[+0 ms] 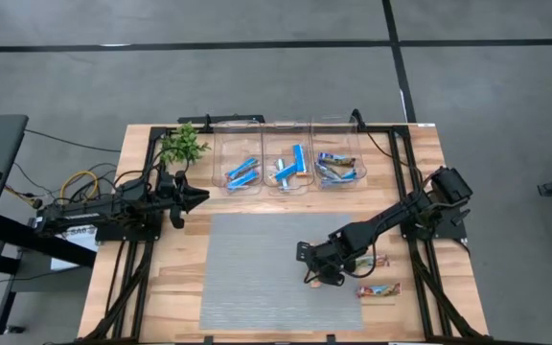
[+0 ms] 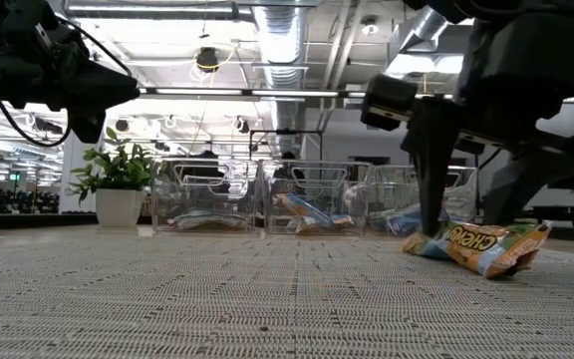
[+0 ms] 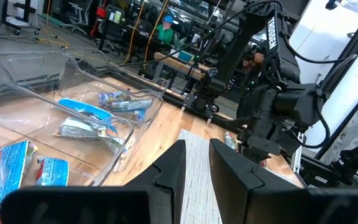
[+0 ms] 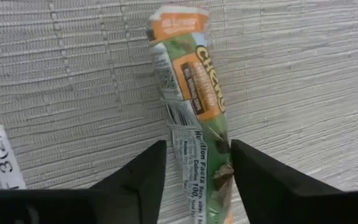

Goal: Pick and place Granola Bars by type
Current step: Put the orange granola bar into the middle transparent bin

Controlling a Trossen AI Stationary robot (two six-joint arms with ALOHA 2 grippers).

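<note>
Granola Bars (image 4: 194, 112): one orange-and-green foil bar lying flat on the grey woven mat (image 1: 257, 278), near the mat's right edge, wrapper crinkled, bold lettering on an orange panel and a white nutrition panel along its side. Straddled by the right gripper (image 4: 194, 168), pointed down at the mat from an arm folded in from the table's right side; dark fingers (image 4: 135, 180) spread either side of the bar, close beside the foil but not clearly pinching it. In the low view the same gripper (image 2: 431, 224) standing with fingertips down at the bar's end (image 2: 486, 246).

Just right of the mat, on the bare wooden table (image 1: 448, 287), two more orange-and-green bars: one nearer (image 1: 379, 289), one a little farther (image 1: 372, 263), partly behind the arm.

Farther back, three clear plastic bins in a row along the far edge. Left bin (image 1: 241, 158): about three bright blue bars (image 1: 242, 173). Middle bin (image 1: 288, 158): about three blue bars (image 1: 291, 171), overlapping, count uncertain. Right bin (image 1: 338, 153): a few bars in silver, blue and orange wrappers (image 1: 339, 169), count unclear.

Left gripper (image 1: 199, 196) held above the table at the far left, arm stretched rightward, level, beside the small potted plant (image 1: 182, 146); fingers (image 3: 166, 177) nearly together with a narrow gap, holding nothing.
</note>
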